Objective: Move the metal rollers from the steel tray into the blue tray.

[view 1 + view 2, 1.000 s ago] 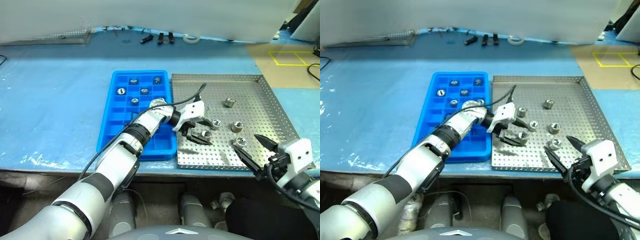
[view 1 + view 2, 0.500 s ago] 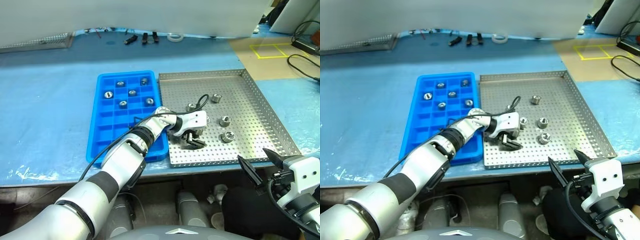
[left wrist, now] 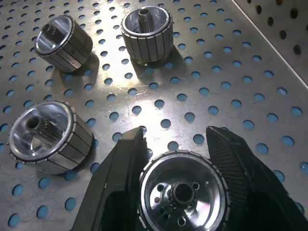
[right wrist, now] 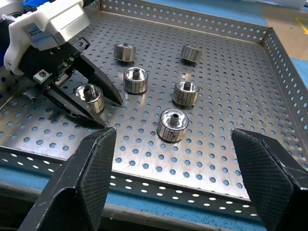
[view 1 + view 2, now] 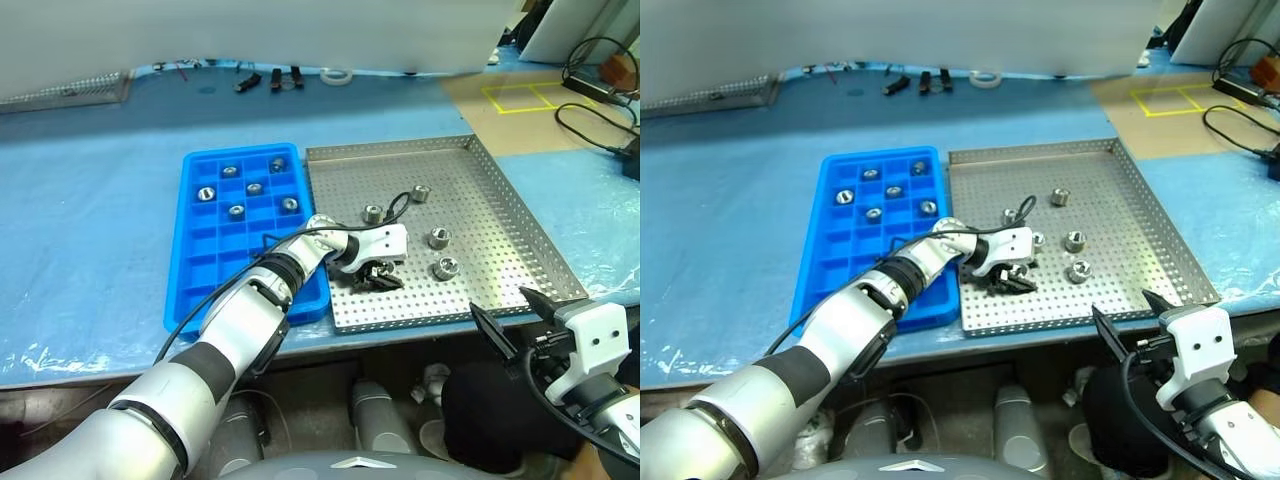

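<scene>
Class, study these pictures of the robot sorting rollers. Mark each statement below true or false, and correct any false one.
1. The left hand is closed around a metal roller on the steel tray. True.
2. The blue tray holds no rollers yet. False: six rollers sit in its far compartments.
3. The right hand is open and holds nothing. True.
4. The blue tray lies to the right of the steel tray. False: it lies to its left, beside it.
5. The gripped roller is the last one on the steel tray. False: five others lie loose there.
</scene>
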Available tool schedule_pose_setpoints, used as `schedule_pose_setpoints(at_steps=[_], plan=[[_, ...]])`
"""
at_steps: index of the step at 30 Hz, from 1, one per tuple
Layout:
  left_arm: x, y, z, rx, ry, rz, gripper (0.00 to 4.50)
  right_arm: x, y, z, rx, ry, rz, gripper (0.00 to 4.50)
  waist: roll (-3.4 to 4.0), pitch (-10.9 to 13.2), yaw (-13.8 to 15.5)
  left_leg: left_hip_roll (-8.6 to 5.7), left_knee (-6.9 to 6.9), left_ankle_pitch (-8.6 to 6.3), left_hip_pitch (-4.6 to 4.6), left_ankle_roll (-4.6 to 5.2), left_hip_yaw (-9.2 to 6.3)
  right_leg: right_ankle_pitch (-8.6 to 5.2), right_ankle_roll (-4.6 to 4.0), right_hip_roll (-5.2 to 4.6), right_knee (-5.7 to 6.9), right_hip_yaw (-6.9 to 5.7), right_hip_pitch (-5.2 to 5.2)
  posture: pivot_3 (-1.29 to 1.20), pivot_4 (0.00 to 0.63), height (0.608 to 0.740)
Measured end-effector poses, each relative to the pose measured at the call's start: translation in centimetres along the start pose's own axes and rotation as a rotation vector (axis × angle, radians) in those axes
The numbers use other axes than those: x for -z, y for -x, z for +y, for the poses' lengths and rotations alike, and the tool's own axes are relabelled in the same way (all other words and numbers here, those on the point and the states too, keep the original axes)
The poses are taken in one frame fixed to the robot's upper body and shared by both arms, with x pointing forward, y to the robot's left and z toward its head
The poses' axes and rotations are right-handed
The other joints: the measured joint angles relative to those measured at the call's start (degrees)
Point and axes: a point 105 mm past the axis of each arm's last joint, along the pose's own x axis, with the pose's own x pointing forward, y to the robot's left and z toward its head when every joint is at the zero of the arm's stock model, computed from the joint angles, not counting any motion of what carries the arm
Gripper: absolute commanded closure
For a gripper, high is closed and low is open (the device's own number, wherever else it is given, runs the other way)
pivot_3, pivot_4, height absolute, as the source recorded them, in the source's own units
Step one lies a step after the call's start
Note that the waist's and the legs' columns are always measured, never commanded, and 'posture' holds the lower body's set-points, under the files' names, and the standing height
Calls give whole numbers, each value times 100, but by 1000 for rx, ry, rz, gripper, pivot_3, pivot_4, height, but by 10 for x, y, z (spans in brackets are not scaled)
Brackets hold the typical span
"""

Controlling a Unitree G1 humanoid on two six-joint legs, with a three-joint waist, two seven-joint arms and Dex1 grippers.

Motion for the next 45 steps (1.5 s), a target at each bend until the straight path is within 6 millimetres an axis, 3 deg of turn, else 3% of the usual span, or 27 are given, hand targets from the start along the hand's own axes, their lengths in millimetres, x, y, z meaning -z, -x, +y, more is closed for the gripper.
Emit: schedule_pose_setpoints(at_steps=[2, 11, 15, 23, 26, 33, 40, 45], plan=[[1, 2, 0, 5, -2, 5, 2772, 1, -1, -1, 2, 0, 1, 463, 0, 0, -4, 0, 1, 0, 5, 0, 0, 0, 0, 0, -1, 0, 4, -612, 150, 740], [4, 14, 2, 21, 36, -29, 2785, -5, -9, 0, -33, 20, -19, 463, 3, -2, -120, -4, -1, -1, 7, 1, 0, 19, -32, 1, -1, -4, 5, -560, 150, 740], [-9, 25, 2, 70, 110, -181, 2785, -12, -15, 6, -107, 23, -37, 463, 3, -1, -119, -8, -3, -1, -2, 2, -1, 27, -45, 0, -1, -8, 0, -517, 150, 740], [-49, 77, 25, 20, 13, -372, 2785, -39, -40, 15, -322, 83, -87, 463, 6, -2, 171, 4, 1, -3, 7, 8, 1, 38, -62, -13, 3, -10, 7, -308, 150, 740], [-40, 98, 28, -60, 23, -361, 2785, -57, -58, 23, -433, 115, -135, 463, 12, -3, 400, 13, -2, -1, 22, 6, 4, 39, -65, -3, 10, -7, 14, -225, 150, 740], [-6, 137, 31, -320, 124, -293, 2785, -78, -93, 51, -652, 122, -191, 463, 23, 1, 1082, 19, -12, 11, 21, 7, 7, 40, -68, 4, 16, -15, 10, -4, 150, 740], [24, 180, 32, -608, 222, -221, 2785, -76, -116, 70, -786, 121, -188, 463, 26, 3, 1577, 18, -7, 10, 0, -10, 3, 40, -69, -4, 22, -37, 6, 124, 150, 740], [46, 186, 24, -721, 299, -181, 2785, -77, -124, 82, -836, 130, -210, 463, 26, 3, 1663, 19, -10, 26, -6, -35, 1, 40, -68, 3, 34, -57, 4, 139, 150, 740]])
